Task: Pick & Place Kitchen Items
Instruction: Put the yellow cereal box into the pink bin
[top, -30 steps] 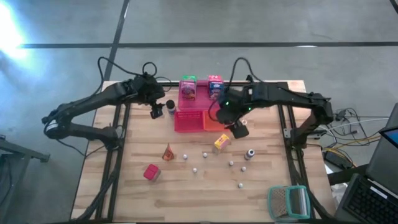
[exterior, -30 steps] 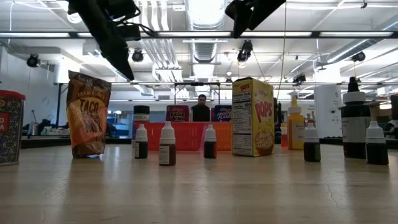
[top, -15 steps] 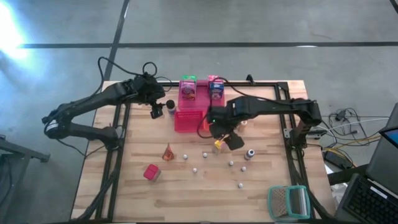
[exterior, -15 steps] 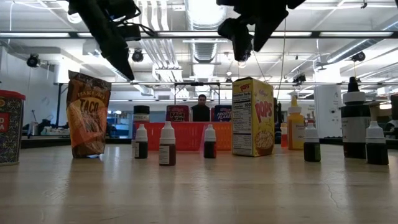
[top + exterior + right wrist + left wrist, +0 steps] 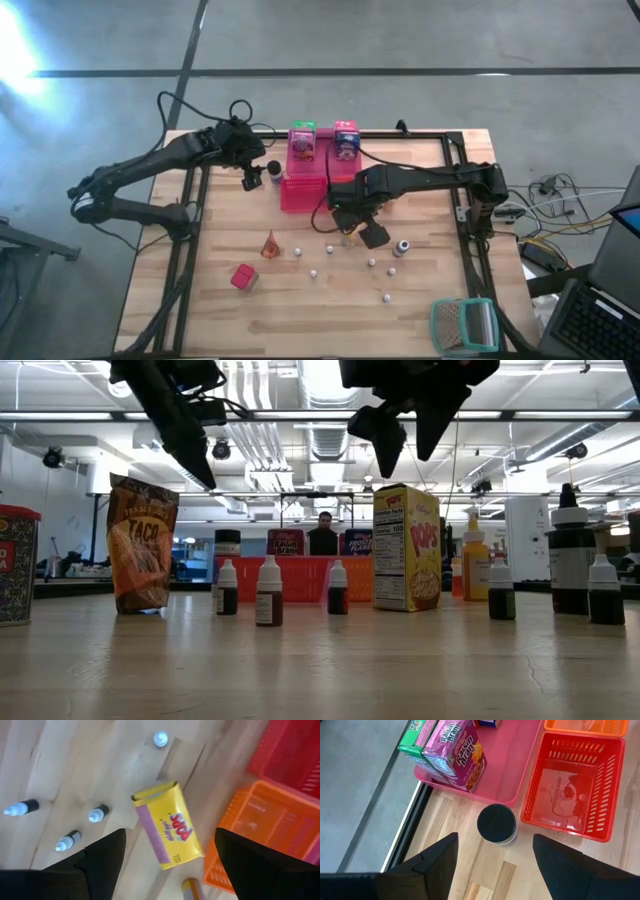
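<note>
My right gripper [image 5: 404, 458] hangs open, fingers pointing down, just above the upright yellow Pops carton [image 5: 167, 827], clear of it. Small dropper bottles [image 5: 97, 813] stand on the wood around that carton. At the table's far left, my left gripper [image 5: 250, 178] waits open, slanting down toward a dark-lidded jar [image 5: 496, 824] that stands on the table beside the pink tray [image 5: 507, 767]. A pink Raisin Bran carton [image 5: 457, 752] and a green carton [image 5: 415, 740] stand on that tray, and a blue carton [image 5: 346, 140] too.
A red basket [image 5: 305, 193] and an orange basket [image 5: 265, 835] sit just beyond the yellow carton. A taco bag [image 5: 270, 245] and a red can [image 5: 243, 277] stand toward the near left. A teal-framed mesh thing [image 5: 463, 325] lies at the near right corner.
My right gripper has come down and moved toward the table's near edge, from beside the orange basket to over the yellow carton, tipping until its fingers point down. The left arm has kept still.
</note>
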